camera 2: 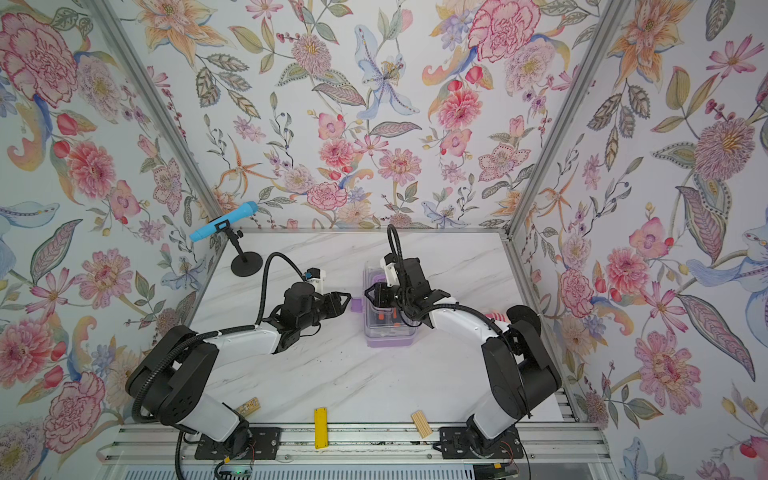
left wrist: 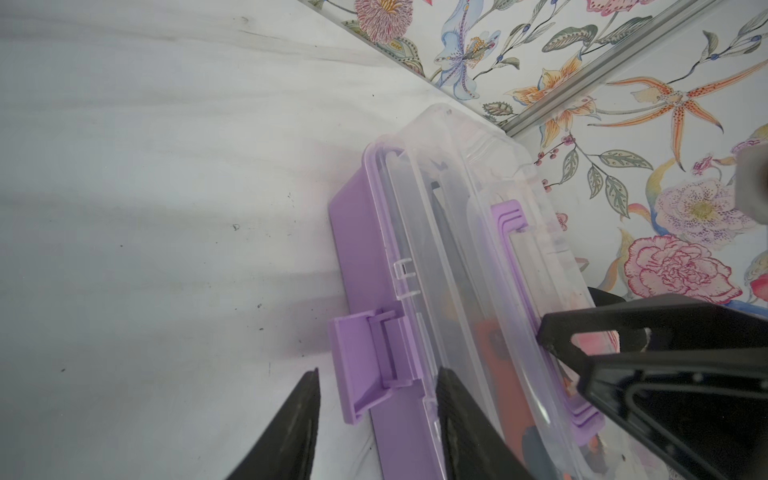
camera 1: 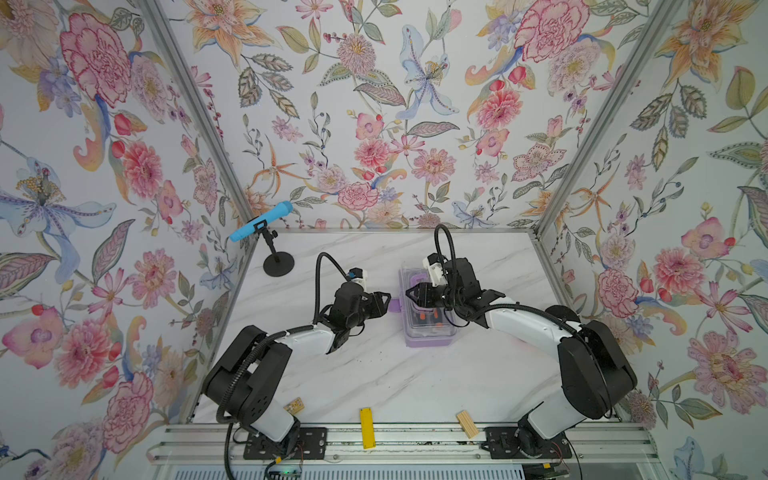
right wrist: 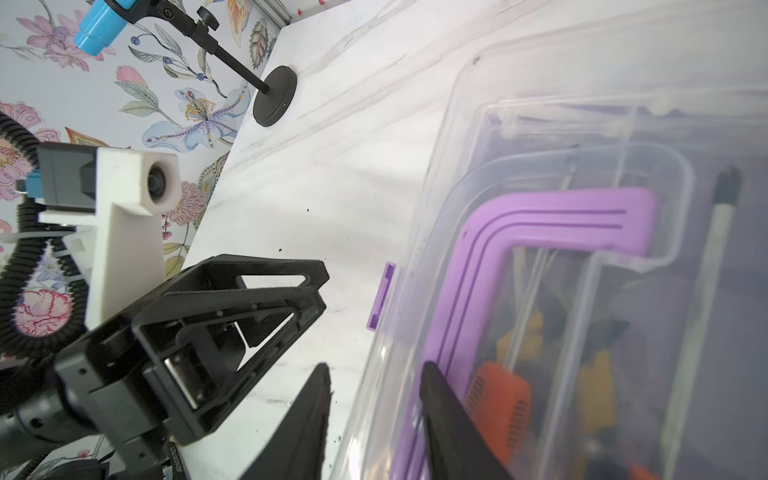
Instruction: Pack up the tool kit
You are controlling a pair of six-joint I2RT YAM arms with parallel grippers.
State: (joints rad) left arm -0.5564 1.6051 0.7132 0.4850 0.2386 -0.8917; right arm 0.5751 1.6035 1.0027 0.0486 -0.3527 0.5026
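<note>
tool kit (camera 1: pixel 428 338) sits mid-table, a bit right of centre. lid (left wrist: pixel 457 249) is down with the tools inside: an orange screwdriver grip (right wrist: pixel 498 399) and yellow pliers handles (right wrist: pixel 594 386) show through the clear plastic. my read: packing is done bar the latch.

left gripper (camera 1: pixel 385 299) is just left of the case, fingers (left wrist: pixel 305 424) parted, holding nothing. in the left wrist view the purple latch (left wrist: pixel 365 357) sticks out flat between them, not snapped. right gripper (camera 1: pixel 411 297) hangs over the lid's left edge beside the handle (right wrist: pixel 519 224), jaws part open, empty. one finger is over the lid, the other off the edge above the table. it looks to bear on the lid, can't confirm contact.

doing it well, imo: right presses the lid down close to the latch side. left swings the flap up and over the lid tab and pushes rightward into that brace. case is probably light and the marble top (camera 1: pixel 374 374) slick, so expect sliding if unbraced.

around: the near edge has a yellow bar (camera 1: pixel 366 428), a wooden block (camera 1: pixel 467 424) and a small tan piece (camera 1: pixel 294 405) by the left arm base, all well apart from the work. far left corner: blue mic (camera 1: pixel 261 226) on a stand. nothing blocks the latch. the two grippers sit close together, which is the main clash risk.
</note>
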